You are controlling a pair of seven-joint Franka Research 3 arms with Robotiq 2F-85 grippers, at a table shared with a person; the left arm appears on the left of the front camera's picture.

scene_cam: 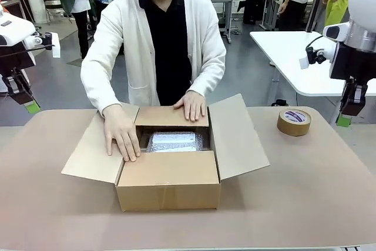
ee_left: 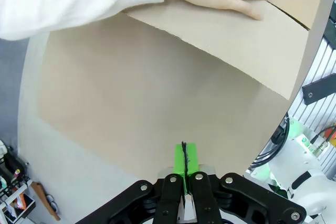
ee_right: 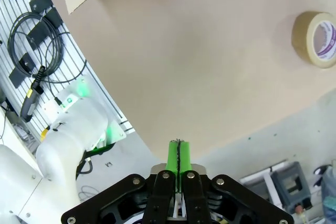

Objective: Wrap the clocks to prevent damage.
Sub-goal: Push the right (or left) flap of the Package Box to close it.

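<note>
Clocks (scene_cam: 174,141), a shiny bubble-wrapped bundle, lie inside the open cardboard box (scene_cam: 170,183) at the middle of the table (scene_cam: 305,186), close to the box's far wall. One of the person's hands (scene_cam: 121,135) lies flat with fingers spread across the fold of the left flap. The other hand (scene_cam: 191,105) presses on the far flap. The left gripper (ee_left: 184,153) hangs up by the table's left edge, pads pressed together. The right gripper (ee_right: 179,150) hangs likewise by the right edge. The tape roll (scene_cam: 294,121) sits well apart from the right flap, with bare tabletop around it.
</note>
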